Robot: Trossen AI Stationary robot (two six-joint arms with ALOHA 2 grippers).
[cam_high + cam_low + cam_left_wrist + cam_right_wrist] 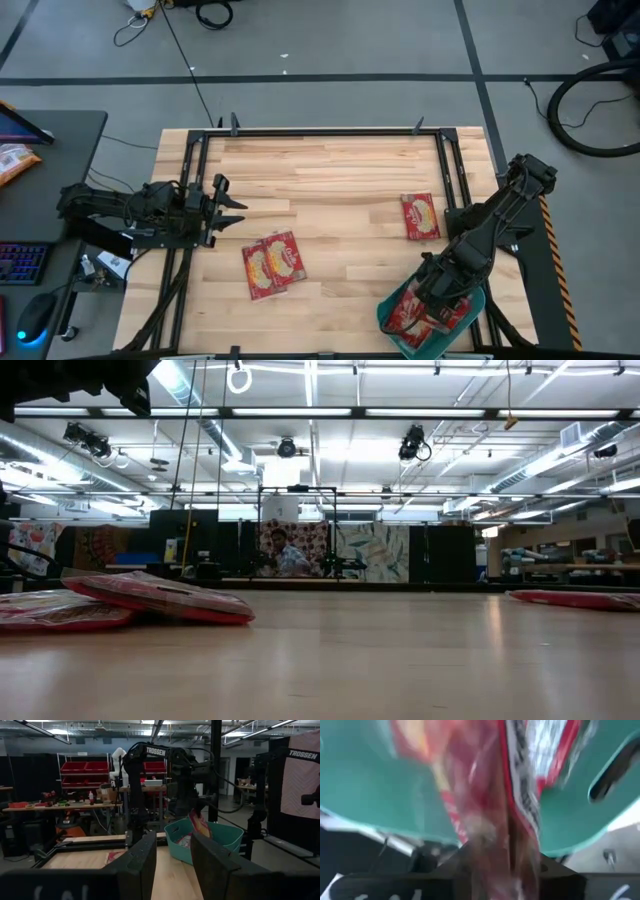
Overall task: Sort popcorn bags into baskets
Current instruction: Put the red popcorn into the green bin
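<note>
Down in the lower right of the high view: right gripper [437, 292] sits over the teal basket [395, 306], so most of what's inside is covered by the arm.
Right jaws: a red popcorn bag [485, 820] hangs between them, smeared and hard to read; can't tell if they're clamped or letting go.
Basket contents: red bags [412, 318], count unclear.
Left gripper [232, 205]: mid-left, jaws apart, holding nothing.
Loose bags: an overlapping pair [272, 264] lower centre, one [420, 216] right of centre.
</note>
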